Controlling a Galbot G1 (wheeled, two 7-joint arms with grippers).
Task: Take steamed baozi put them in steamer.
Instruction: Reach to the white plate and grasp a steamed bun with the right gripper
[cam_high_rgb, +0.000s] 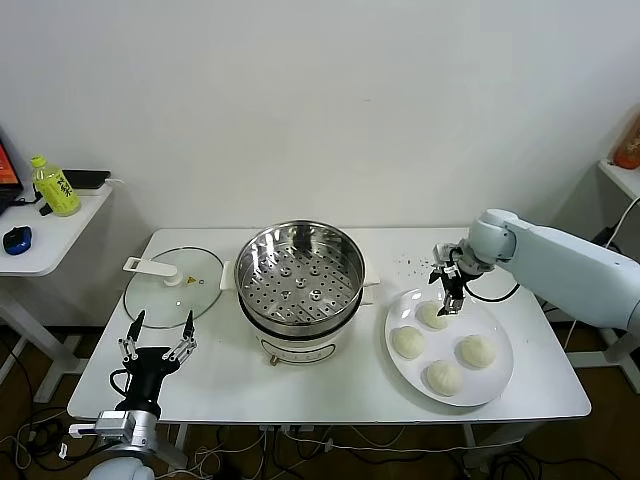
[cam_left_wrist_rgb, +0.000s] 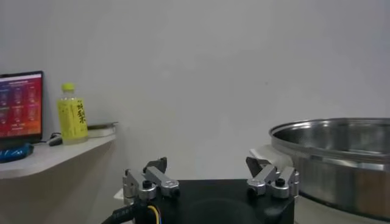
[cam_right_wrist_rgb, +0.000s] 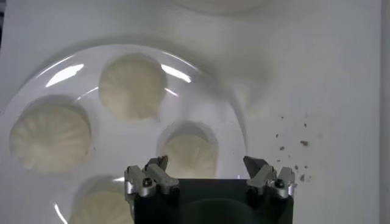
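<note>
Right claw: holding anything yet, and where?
Nothing held. Right claw hangs open over the bun at the plate's far edge; left claw open too, parked.

Count, head view: four steamed baozi (cam_high_rgb: 433, 314) (cam_high_rgb: 407, 342) (cam_high_rgb: 477, 350) (cam_high_rgb: 443, 377), all on one white plate (cam_high_rgb: 500, 385). One steamer (cam_high_rgb: 299, 275). One glass lid (cam_high_rgb: 172, 287). Three desks: main desk (cam_high_rgb: 330, 395), two side desks (cam_high_rgb: 45, 245). One yellow bottle (cam_high_rgb: 55, 186). One blue mouse (cam_high_rgb: 17, 239). Two robot hands: left hand (cam_high_rgb: 158, 341), right hand (cam_high_rgb: 450, 297).
</note>
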